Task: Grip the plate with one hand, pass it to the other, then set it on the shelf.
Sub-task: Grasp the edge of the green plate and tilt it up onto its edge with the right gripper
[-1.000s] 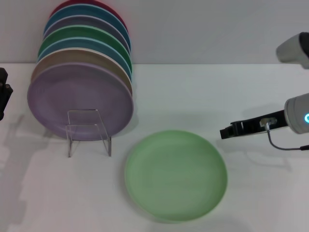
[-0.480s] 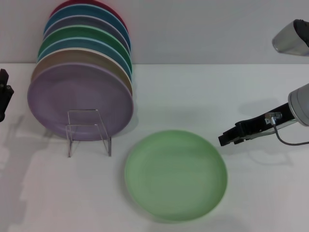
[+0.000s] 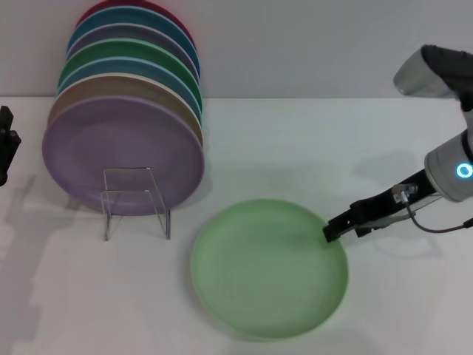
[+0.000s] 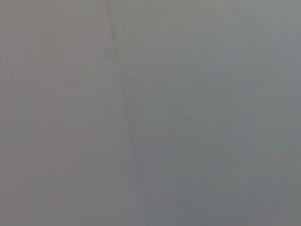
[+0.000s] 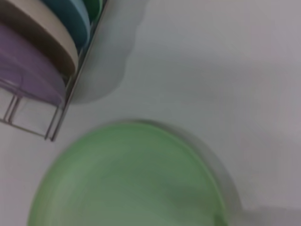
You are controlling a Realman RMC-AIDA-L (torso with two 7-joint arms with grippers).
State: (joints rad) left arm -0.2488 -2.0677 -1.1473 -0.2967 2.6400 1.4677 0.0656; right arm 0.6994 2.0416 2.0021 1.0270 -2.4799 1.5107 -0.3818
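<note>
The pale mint-green plate (image 3: 270, 270) lies flat on the white table, front centre. It also fills the lower part of the right wrist view (image 5: 127, 181). My right gripper (image 3: 329, 232), slim and black on the arm with the cyan ring, reaches in from the right with its tip at the plate's right rim, low over it. The metal wire shelf (image 3: 137, 203) stands to the plate's left, and its edge shows in the right wrist view (image 5: 33, 117). My left gripper (image 3: 6, 144) sits at the far left edge, only partly in view. The left wrist view shows only a blank grey surface.
Several coloured plates stand upright in the rack behind the metal wire bracket, with a lilac plate (image 3: 122, 151) at the front and a darker green one farther back. A grey wall rises behind the table (image 3: 310, 148).
My right gripper has moved left and downward, from clear of the plate to its right rim. The plate, the rack and the left arm have not moved.
</note>
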